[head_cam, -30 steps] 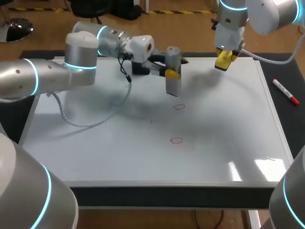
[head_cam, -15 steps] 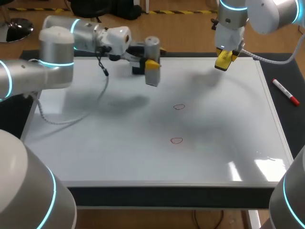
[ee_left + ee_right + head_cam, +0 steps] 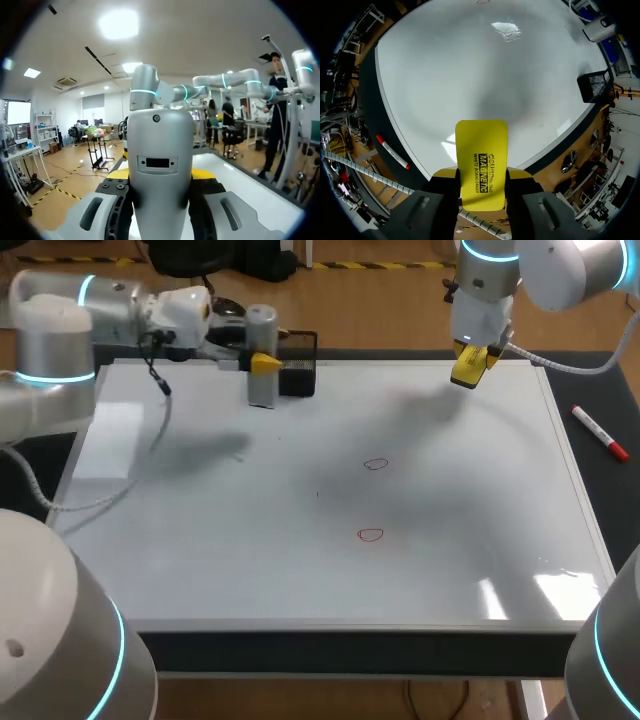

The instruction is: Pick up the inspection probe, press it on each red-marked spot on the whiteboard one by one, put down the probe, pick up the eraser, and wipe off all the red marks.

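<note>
At the left, the inspection probe (image 3: 262, 388) is held upright in the left tool (image 3: 262, 362), whose fingers are clamped on it from both sides. Compared with a second ago, the probe has been carried away from the middle of the whiteboard (image 3: 300, 570) to its far left part, and it is now just beside the black mesh holder (image 3: 298, 370). From this it is judged that the pressing of the spots is finished and the probe is being drawn back to the left, high over the board; the probe is not yet released.

Further right, two small red marks (image 3: 375, 464) (image 3: 371, 534) are seen on the whiteboard, both not wiped.

At the far right part of the board, the right tool (image 3: 470, 368) is kept in the same place as before, closed on the yellow eraser (image 3: 481, 140). The eraser is thus already picked up, and only the putting down of the probe and the wiping are left. A red marker (image 3: 600, 433) lies on the surface beyond the board's right edge.
</note>
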`<state>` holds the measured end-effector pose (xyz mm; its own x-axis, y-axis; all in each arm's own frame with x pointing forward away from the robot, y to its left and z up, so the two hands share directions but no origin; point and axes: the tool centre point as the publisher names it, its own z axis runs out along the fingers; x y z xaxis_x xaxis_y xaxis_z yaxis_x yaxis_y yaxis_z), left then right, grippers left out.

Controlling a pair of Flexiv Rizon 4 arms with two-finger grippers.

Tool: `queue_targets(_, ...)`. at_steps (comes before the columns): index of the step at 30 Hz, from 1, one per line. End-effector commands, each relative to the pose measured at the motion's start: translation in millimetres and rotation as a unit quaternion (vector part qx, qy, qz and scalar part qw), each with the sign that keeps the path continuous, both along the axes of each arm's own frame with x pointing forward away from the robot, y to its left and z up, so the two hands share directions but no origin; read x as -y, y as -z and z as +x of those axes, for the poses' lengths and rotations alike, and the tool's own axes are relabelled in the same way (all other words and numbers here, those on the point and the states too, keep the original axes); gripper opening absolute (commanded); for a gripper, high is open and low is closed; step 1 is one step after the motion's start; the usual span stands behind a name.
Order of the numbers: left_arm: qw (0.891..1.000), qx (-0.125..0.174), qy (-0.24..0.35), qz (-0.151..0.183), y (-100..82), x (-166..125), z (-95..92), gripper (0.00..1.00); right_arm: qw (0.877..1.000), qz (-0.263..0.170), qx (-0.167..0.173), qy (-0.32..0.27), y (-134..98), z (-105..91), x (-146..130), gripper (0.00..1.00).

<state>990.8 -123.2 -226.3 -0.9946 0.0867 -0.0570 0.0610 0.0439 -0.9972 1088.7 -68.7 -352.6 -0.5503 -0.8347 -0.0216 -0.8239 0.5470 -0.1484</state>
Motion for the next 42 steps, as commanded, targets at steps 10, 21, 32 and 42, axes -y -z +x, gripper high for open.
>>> queue_targets(10,0.990,-0.004,-0.138,-0.013,6.1,-47.4,13.9,0.00,1.000,-0.002,-0.001,0.000,-0.9,0.5,0.2,0.00)
queue_targets(21,0.987,-0.009,-0.159,-0.013,10.1,-62.3,21.0,0.00,1.000,-0.002,-0.001,0.000,-0.9,0.5,0.2,0.00)
queue_targets(32,0.987,-0.008,-0.161,-0.010,8.8,-62.5,19.7,0.00,1.000,-0.002,-0.001,0.000,-0.9,0.5,0.2,0.00)
queue_targets(42,0.987,-0.008,-0.161,-0.010,8.8,-62.5,19.7,0.00,1.000,-0.002,-0.001,0.000,-0.9,0.5,0.2,0.00)
